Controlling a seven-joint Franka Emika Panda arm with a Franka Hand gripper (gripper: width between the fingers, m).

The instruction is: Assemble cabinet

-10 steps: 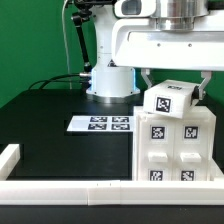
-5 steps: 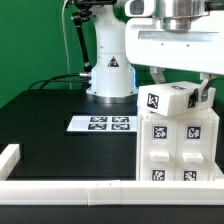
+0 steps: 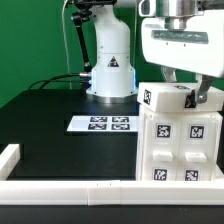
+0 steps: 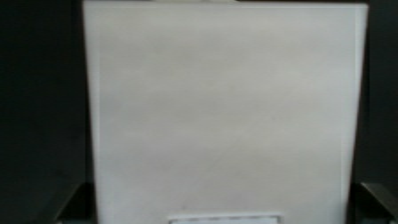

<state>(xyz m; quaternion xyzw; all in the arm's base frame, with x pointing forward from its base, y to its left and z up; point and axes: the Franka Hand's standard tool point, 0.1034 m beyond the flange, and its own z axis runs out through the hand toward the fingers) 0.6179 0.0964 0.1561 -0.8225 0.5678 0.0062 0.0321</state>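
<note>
Exterior view first, since we're getting the best look at the gripper (image 3: 181, 92) there: the two fingers are on either side of the small white block (image 3: 166, 99) sitting on top of the cabinet (image 3: 176, 140). One dark fingertip (image 3: 202, 96) is showing at the block's right side in that view, and the other finger is behind the block on its left. We're reading that as the jaws clamped onto the block, though the actual contact is partly hidden, so we're calling it a judgement.

Wrist view isn't helping us much. We're seeing one big plain white face (image 4: 210, 100) filling nearly everything, probably the block or the cabinet top right under the camera, with darkness on both sides. We can't tell more than that.

The cabinet itself is standing upright at the exterior view's right, just behind the low white border rail (image 3: 60, 187), tags facing the camera. The marker board (image 3: 102, 124) is lying flat on the black table (image 3: 50, 110), well apart toward the exterior view's left.

What we're worrying about: the block is looking a bit tilted against the cabinet top. If it's going in crooked, it could jam on an edge, or pressing down could shove the whole cabinet against the rail or twist the block in the jaws.
</note>
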